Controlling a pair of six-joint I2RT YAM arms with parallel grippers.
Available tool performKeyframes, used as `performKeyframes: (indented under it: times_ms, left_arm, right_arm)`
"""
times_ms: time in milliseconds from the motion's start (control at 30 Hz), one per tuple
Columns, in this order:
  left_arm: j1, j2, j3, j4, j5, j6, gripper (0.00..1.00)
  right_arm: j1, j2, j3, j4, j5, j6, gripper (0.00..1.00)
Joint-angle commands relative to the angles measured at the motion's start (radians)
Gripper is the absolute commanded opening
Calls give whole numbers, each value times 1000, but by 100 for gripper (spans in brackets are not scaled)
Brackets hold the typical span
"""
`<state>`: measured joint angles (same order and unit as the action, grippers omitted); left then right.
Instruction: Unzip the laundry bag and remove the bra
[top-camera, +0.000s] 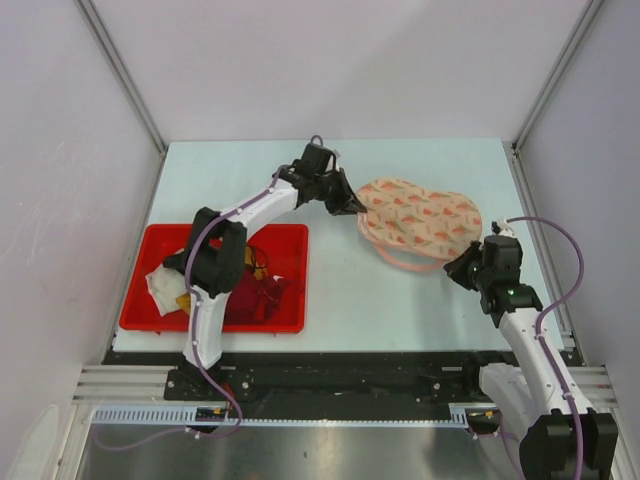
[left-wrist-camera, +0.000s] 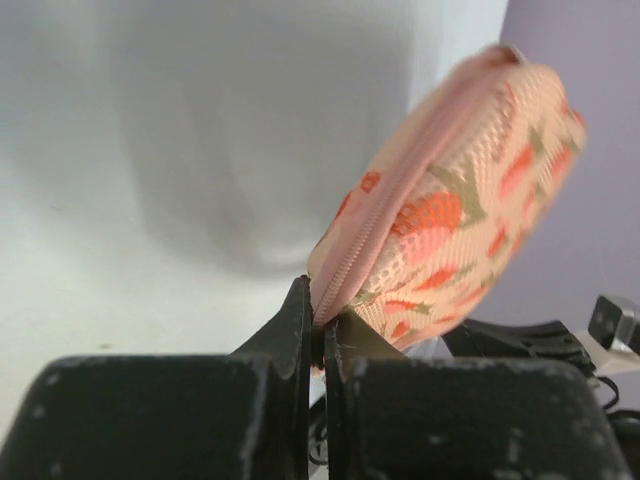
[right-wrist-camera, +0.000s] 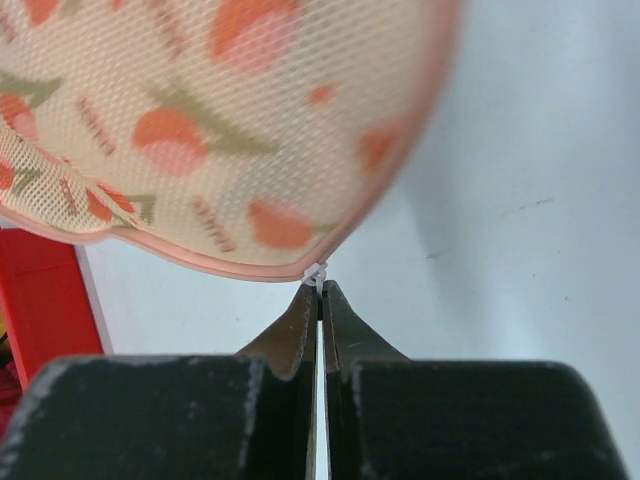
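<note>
Laundry bag (top-camera: 420, 222) is held up right of centre above the desk (top-camera: 400, 310), stretched between both arms, zip rim facing the near side. Left pincer (top-camera: 352, 207) is clenched on the bag's left edge; its wrist view shows the tips pinching the pink zip seam (left-wrist-camera: 345, 270). Right pincer (top-camera: 458, 268) is clamped at the bag's near right rim, tips closed on a small white tab (right-wrist-camera: 316, 272) just under the piping. Red tray (top-camera: 140, 300) holding dark red cloth lies at the near left, well apart from the bag. Bare desk runs between tray and right arm, and along the far edge.
</note>
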<state>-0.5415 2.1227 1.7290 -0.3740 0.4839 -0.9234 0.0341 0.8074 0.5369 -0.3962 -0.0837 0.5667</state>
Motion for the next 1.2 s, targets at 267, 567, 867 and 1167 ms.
performKeyframes:
  times_ms: [267, 567, 867, 1167]
  left_arm:
    - [43, 181, 398, -199, -54, 155, 50]
    - [0, -13, 270, -205, -139, 239, 100]
    - [-184, -170, -176, 93, -13, -29, 100]
    - [-273, -32, -138, 245, 27, -213, 100]
  right_arm:
    - [85, 33, -11, 19, 5, 88, 0]
    - [204, 67, -54, 100, 55, 272, 0]
    - [219, 101, -63, 149, 67, 312, 0]
    - [230, 85, -63, 140, 56, 312, 0]
